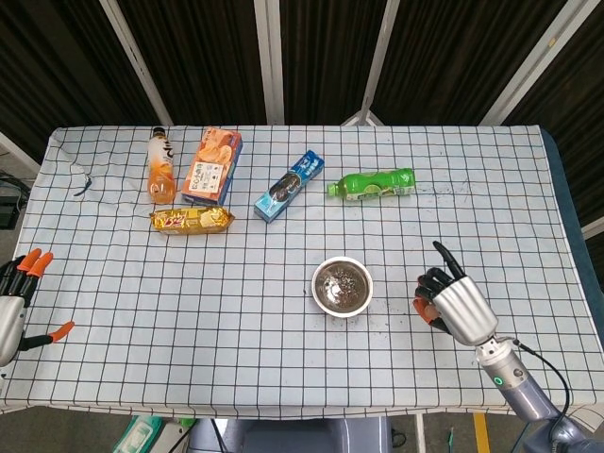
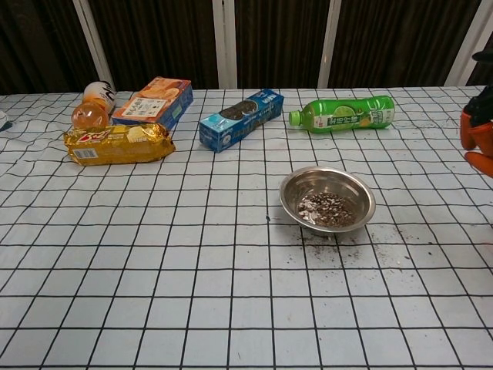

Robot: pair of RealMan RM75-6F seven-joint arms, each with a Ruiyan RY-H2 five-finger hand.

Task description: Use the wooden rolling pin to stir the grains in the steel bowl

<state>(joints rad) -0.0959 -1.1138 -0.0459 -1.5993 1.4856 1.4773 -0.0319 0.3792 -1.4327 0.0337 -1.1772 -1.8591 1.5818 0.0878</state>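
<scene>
The steel bowl [image 1: 319, 274] [image 2: 286, 193] stands right of the table's middle, with dark grains [image 1: 342, 286] [image 2: 326, 210] in its bottom. My right hand [image 1: 455, 308] hovers about a bowl's width to its right, fingers curled in and one finger pointing up. Its back faces the head camera and hides the palm, so only the wooden rolling pin's end shows now, between the fingers. The chest view catches only that hand's orange fingertips [image 2: 476, 137] at the right edge. My left hand [image 1: 13, 300] waits at the table's left edge, holding nothing, fingers spread.
Spilled grains [image 2: 323, 240] dot the cloth in front of the bowl. Along the back lie a green bottle [image 1: 376, 183], a blue biscuit box [image 1: 288, 187], an orange box [image 1: 212, 166], an orange bottle [image 1: 161, 164] and a yellow snack pack [image 1: 192, 220].
</scene>
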